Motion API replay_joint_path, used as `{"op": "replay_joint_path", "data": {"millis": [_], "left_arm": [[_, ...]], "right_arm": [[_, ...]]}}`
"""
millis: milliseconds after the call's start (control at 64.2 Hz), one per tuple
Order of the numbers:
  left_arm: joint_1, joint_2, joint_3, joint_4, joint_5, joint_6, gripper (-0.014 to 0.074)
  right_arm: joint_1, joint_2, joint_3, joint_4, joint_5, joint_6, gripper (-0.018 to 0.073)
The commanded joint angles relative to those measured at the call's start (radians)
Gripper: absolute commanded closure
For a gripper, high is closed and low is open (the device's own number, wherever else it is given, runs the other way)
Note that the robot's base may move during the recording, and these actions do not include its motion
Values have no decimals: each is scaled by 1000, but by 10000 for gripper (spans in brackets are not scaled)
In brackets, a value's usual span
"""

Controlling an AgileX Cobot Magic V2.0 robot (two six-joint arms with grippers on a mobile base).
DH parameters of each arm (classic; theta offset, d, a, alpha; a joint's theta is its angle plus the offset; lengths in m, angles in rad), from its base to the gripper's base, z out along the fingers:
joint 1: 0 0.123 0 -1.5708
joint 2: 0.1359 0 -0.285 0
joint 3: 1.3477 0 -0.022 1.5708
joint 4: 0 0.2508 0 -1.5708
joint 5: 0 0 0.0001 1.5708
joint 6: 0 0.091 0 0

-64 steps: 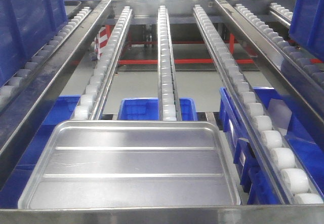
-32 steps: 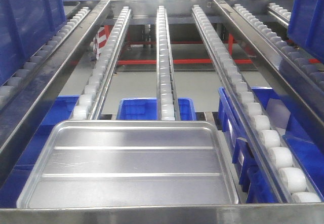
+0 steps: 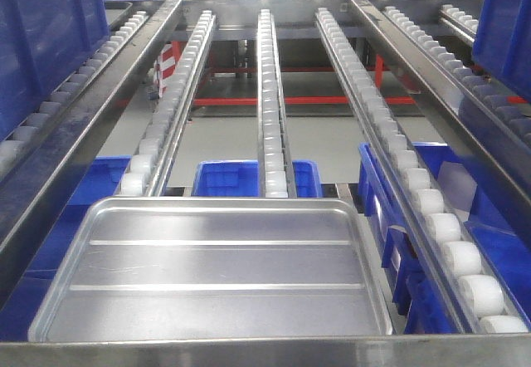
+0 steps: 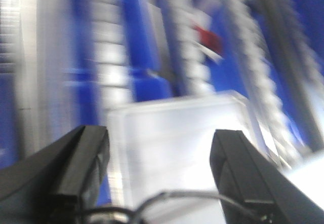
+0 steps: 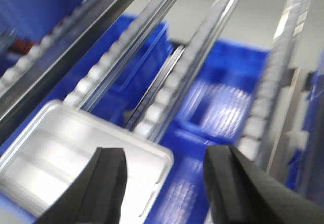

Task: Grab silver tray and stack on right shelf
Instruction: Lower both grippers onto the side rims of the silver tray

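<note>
Now, the silver tray (image 3: 211, 271) lies flat on the roller rails (image 3: 270, 93), hard by the front bar (image 3: 265, 355). Left gripper (image 4: 161, 150) spread wide, empty; right gripper (image 5: 165, 164) likewise spread, still well away from the tray.

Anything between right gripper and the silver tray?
Nothing: in the right wrist view the open right gripper is still well short of the silver tray corner, bare air between.

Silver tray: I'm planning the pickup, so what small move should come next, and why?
Probably ease the right gripper down toward the right rim of the silver tray. It and the left gripper are both open and empty, and neither touches the tray, which lies flat on the roller rails. The left wrist view is too blurred to guide that arm.
</note>
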Motion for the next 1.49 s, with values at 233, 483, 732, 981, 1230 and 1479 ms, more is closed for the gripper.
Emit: {"op": "replay_joint_path", "data": {"millis": [233, 483, 732, 981, 1230, 1479], "left_arm": [[-314, 257, -94, -52, -67, 62, 291], [-252, 337, -94, -39, -198, -78, 291], [-160, 338, -101, 257, -65, -287, 292], [-222, 397, -212, 667, 153, -687, 292], [-379, 553, -326, 809, 188, -936, 292], [-406, 661, -336, 838, 97, -1056, 291]], "right_arm": [[88, 162, -45, 55, -129, -10, 103], [87, 286, -215, 93, 175, 58, 104], [87, 509, -368, -2, 406, 279, 104], [87, 646, -397, -108, 396, 424, 104], [86, 702, -397, -108, 363, 427, 104], [53, 719, -397, -108, 349, 429, 104]]}}
